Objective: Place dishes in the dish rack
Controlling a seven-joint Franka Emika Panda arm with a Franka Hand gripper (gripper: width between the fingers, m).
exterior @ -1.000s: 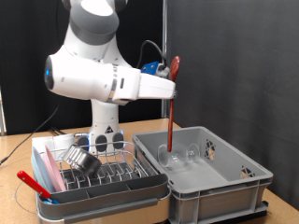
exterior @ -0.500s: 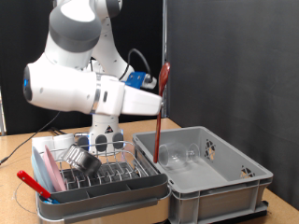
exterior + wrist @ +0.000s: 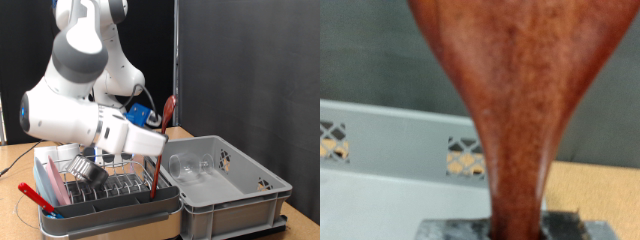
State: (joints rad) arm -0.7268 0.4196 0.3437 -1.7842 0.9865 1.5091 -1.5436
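A dark curtain backs a wooden table [image 3: 20, 160]. On it, at the exterior view's left, sits the dish rack [image 3: 110, 205], with the steel bowl [image 3: 90, 170] tipped among its prongs. At the right stands the grey crate [image 3: 225, 190], the clear glass [image 3: 196, 168] lying inside. The gripper [image 3: 158, 148] hangs over the rack's right end, pinching the reddish-brown spoon [image 3: 162, 150], which stands nearly upright with its lower end at the rack.

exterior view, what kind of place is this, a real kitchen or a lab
Probably a lab bench set up as a dishwashing demo: a robot arm on a wooden table, black curtains behind, and a dish rack beside a grey crate.
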